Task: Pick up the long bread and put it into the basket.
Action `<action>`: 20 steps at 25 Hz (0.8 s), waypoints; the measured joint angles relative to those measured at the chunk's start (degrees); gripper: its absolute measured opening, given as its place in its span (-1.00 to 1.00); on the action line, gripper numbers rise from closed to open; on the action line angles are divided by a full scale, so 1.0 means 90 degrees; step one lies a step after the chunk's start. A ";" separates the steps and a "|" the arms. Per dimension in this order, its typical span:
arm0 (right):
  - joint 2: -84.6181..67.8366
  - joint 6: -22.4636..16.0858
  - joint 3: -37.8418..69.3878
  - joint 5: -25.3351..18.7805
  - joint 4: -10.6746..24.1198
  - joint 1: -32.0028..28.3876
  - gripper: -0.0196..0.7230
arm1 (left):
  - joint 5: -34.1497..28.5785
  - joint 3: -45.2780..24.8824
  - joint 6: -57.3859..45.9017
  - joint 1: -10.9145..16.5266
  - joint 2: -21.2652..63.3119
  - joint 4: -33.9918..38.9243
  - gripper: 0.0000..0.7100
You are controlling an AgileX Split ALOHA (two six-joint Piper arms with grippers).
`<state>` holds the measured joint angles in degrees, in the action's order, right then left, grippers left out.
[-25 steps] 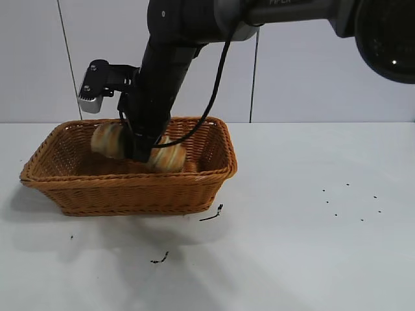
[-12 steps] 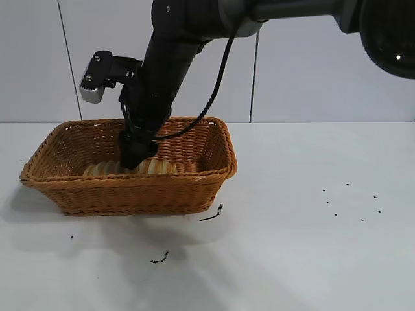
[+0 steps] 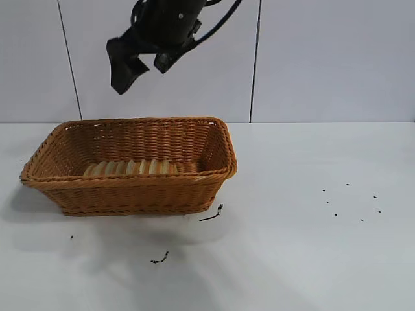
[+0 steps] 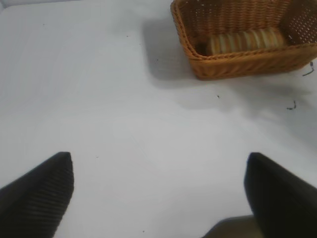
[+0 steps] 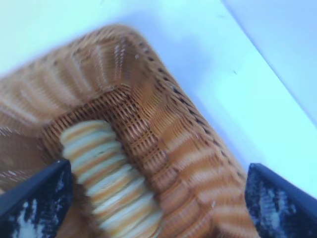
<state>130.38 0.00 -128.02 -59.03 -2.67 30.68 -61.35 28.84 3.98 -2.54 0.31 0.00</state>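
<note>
White table [image 3: 311, 259], pale panelled wall [image 3: 324, 58] behind.

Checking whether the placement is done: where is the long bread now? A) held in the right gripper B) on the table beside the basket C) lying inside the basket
C: the long bread lies on the floor of the basket, with the right gripper open and empty above it.

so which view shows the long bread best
The left wrist view: the long bread lies in the basket, nearly whole and sharp. The right wrist view is closer but blurred; the exterior view shows only its top above the rim.
</note>
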 joint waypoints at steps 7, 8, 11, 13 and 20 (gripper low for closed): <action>0.0000 -0.0288 0.0000 -0.0199 0.0657 -0.1060 0.81 | 0.0000 0.0000 0.0000 0.0000 0.0000 0.0000 0.96; 0.0000 -0.0288 0.0000 -0.0250 0.0678 -0.1271 0.81 | 0.0000 0.0000 0.0000 0.0000 0.0000 0.0000 0.96; 0.0000 -0.0288 0.0000 -0.0415 0.0719 -0.1855 0.81 | 0.0000 0.0000 0.0000 0.0000 0.0000 0.0000 0.96; 0.0000 -0.0288 0.0000 -0.0545 0.0732 -0.2185 0.81 | 0.0000 0.0000 0.0000 0.0000 0.0000 0.0000 0.96; 0.0000 -0.0288 0.0000 -0.0896 0.0616 -0.2896 0.80 | 0.0000 0.0000 0.0000 0.0000 0.0000 0.0000 0.96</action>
<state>130.38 -2.59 -128.02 -67.10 2.87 4.62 -61.35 28.84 3.98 -2.54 0.31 0.00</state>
